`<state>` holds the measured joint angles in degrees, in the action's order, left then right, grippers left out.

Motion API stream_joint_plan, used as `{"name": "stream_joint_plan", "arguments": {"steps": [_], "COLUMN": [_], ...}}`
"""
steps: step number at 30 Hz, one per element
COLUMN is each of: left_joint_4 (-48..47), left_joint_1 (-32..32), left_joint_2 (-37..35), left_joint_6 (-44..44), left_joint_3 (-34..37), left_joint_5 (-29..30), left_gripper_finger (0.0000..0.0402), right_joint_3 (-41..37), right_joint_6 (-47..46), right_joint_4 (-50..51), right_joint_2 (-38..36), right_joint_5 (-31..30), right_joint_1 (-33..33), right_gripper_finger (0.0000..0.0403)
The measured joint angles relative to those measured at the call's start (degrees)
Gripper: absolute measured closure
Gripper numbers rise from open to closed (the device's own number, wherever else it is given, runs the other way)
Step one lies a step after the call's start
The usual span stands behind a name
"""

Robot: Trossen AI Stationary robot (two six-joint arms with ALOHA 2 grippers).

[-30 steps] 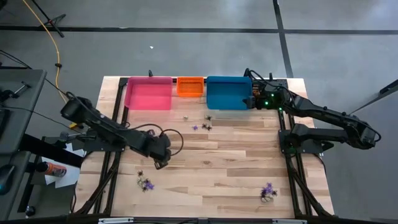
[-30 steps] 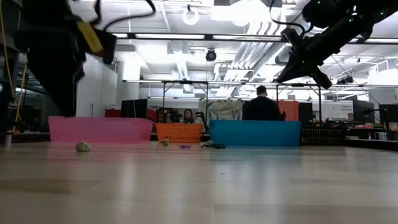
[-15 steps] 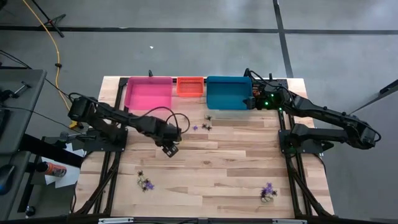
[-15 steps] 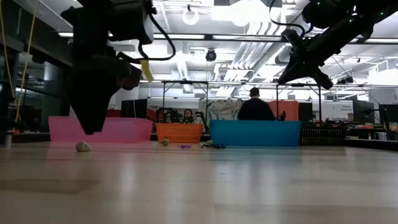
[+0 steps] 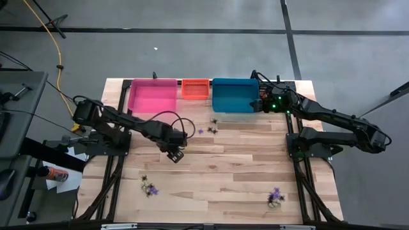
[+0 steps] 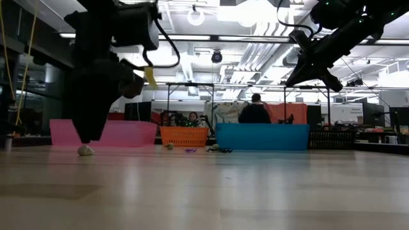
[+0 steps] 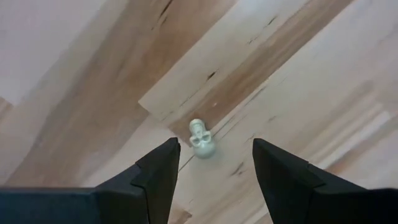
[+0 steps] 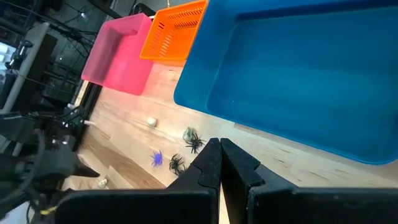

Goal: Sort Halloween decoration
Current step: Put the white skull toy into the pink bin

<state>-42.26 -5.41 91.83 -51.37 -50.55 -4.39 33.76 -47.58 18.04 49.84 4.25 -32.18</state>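
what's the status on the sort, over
Left gripper open above pale skull trinket. Right gripper shut, waiting by blue bin. Nothing in the way.

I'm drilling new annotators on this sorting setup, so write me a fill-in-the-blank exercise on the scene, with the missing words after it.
1. The left tool hangs open over a pale trinket shaped like a ____.
2. Between the pink bin and the blue bin stands the ____ bin.
3. The right tool, over by the blue bin, has its fingers ____.
4. On the table, the left tool sits on the ____ side of the purple trinket.

Missing words: skull; orange; shut; left
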Motion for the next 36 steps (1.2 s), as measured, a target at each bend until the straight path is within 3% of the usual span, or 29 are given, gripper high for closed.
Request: {"name": "stream_joint_plan", "arguments": {"steps": [8,14,26,36], "left_joint_4": [0.70,0.60,1.43,1.57], "left_joint_1": [-0.72,-0.72,-0.57,-0.61], "left_joint_2": [5.58,5.96,6.07,4.10], "left_joint_6": [0.07,-1.03,1.68,2.56], "left_joint_3": [-0.25,-0.21,-0.10,0.16], "left_joint_5": [-0.15,-0.04,-0.45,0.36], "left_gripper_finger": [0.0210,0.0230,0.0387,0.0378], "right_joint_3": [0.00,0.00,0.00,0.00], "right_joint_6": [-0.38,-0.38,-0.36,-0.37], "right_joint_4": [0.11,0.11,0.11,0.11], "right_joint_2": [0.02,0.02,0.02,0.02], "right_joint_5": [-0.02,0.00,-1.29,-1.42], "right_joint_1": [-0.02,0.00,0.00,-0.02], "right_gripper_finger": [0.0402,0.0402,0.0402,0.0402]}}
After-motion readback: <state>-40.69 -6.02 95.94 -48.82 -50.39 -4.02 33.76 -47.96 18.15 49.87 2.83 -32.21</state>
